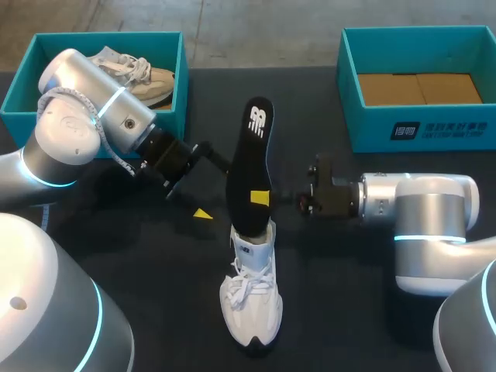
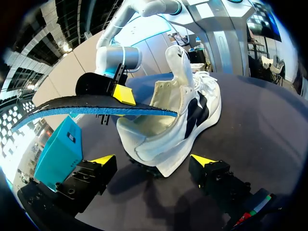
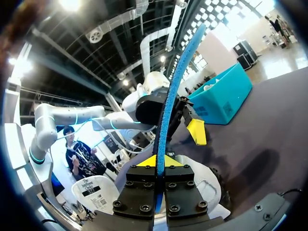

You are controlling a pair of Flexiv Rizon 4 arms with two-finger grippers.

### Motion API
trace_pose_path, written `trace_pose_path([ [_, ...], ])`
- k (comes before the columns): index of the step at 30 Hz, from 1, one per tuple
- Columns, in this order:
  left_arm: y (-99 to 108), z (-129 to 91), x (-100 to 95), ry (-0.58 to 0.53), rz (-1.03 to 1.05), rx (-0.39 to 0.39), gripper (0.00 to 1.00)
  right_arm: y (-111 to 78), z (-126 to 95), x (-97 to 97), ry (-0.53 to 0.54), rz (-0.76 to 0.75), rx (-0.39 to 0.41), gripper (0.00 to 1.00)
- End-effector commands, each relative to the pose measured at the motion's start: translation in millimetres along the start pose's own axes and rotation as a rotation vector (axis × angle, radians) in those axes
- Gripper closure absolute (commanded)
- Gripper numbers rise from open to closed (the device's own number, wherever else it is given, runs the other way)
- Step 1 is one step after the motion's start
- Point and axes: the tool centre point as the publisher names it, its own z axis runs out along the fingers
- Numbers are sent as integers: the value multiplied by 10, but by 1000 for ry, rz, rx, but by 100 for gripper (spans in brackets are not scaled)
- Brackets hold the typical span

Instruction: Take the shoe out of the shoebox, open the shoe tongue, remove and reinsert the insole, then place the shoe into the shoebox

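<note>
Right gripper [image 1: 263,198], jaws pinching insole [image 1: 249,167] above white shoe [image 1: 252,298] at 6 o'clock; left gripper [image 2: 153,161], 9 o'clock of insole, jaws spread.

Silver arms [image 1: 418,205], cyan light rings, black yellow-tipped tools [image 3: 157,162].

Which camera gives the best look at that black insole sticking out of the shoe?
The head view: the insole shows full length. Left wrist view: side-on, with some blue underside. Right wrist view: only its thin edge, clamped in the right pincer.
</note>
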Motion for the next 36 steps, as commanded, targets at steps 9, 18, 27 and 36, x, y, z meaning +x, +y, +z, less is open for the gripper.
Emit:
trace_pose_path([
  [9, 10, 8, 0, 0, 1, 0, 0, 5, -49, 16, -11, 0, -2, 100],
  [18, 10, 8, 0, 0, 1, 0, 0, -52, -34, -26, -7, 18, -1, 100],
  [27, 10, 8, 0, 0, 1, 0, 0, -85, 0, -27, -5, 23, -10, 100],
  [36, 10, 8, 0, 0, 1, 0, 0, -129, 15, -4, -3, 20, -21, 100],
])
